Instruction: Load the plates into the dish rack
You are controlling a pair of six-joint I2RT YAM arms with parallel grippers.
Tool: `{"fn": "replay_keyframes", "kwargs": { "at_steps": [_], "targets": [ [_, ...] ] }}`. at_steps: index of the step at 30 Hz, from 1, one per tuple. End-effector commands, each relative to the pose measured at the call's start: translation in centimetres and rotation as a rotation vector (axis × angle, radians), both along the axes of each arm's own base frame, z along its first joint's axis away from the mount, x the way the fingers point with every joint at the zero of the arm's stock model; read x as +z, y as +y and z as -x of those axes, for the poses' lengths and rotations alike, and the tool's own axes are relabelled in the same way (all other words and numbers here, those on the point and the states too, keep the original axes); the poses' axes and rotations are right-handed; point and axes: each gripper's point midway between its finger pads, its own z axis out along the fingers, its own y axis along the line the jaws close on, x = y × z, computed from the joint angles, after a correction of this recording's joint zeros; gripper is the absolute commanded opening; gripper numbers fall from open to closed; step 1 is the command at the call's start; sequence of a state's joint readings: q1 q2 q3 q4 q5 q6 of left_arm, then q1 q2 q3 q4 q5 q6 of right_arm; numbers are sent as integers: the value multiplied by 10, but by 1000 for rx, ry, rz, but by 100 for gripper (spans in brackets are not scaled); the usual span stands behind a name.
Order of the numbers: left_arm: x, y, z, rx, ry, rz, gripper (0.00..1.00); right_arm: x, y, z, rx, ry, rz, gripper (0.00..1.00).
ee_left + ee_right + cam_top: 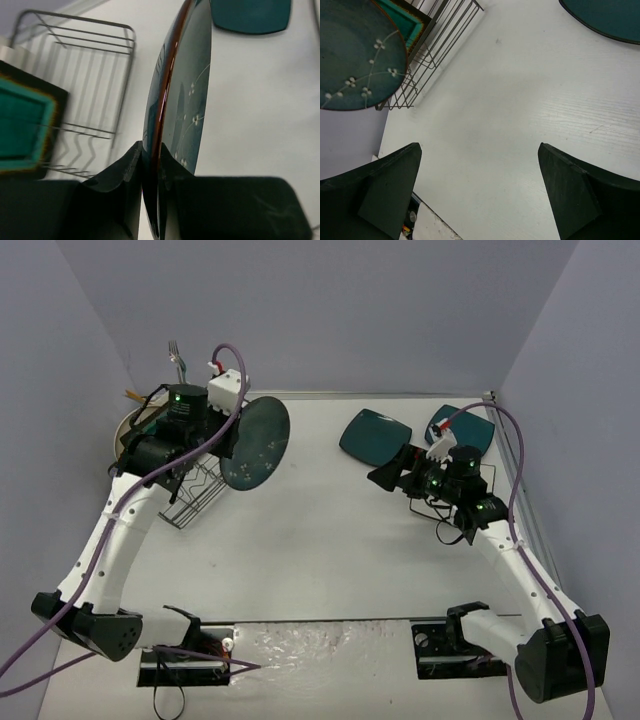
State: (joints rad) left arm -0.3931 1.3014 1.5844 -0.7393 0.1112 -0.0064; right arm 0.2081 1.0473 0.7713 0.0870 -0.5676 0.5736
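My left gripper (233,435) is shut on the rim of a round grey-blue plate (256,444) with a white twig motif. It holds the plate on edge just right of the black wire dish rack (192,490). In the left wrist view the fingers (131,165) pinch the plate (182,95) beside the rack (75,70), where a brown-rimmed teal square plate (22,127) stands. Two dark teal plates (374,436) (466,425) lie flat at the back right. My right gripper (396,472) is open and empty, just in front of them, above the bare table (485,125).
A fork (175,353) sticks up behind the rack at the back left. A cream rim (124,428) shows left of the rack, behind my left arm. Grey walls close in the table on three sides. The right wrist view shows the held plate (355,55) and the rack (437,42).
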Motion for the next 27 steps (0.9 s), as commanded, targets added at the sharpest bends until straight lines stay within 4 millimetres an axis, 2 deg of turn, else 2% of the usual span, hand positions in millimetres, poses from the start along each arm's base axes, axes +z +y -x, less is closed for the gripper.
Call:
{"fn": "replay_keyframes", "kwargs": {
  "at_steps": [1, 6, 9, 13, 17, 19, 27],
  "targets": [
    [87, 67, -24, 50, -317, -220, 0, 42, -3, -7, 3, -143, 7, 100],
    [103, 130, -43, 130, -324, -392, 0, 41, -2, -9, 15, -144, 15, 100],
    [106, 154, -55, 153, -325, -462, 0, 38, 1, -9, 28, -128, 7, 100],
    [99, 181, -74, 172, -280, -544, 0, 31, 2, -10, 37, -106, 5, 100],
    [86, 192, -97, 173, -241, -581, 0, 22, 4, -16, 47, -86, 23, 100],
    [71, 195, -109, 168, -201, -584, 0, 14, 4, -20, 51, -72, 37, 100],
    [25, 210, -137, 162, -118, -637, 0, -5, 3, -32, 51, -28, 62, 100]
  ]
}}
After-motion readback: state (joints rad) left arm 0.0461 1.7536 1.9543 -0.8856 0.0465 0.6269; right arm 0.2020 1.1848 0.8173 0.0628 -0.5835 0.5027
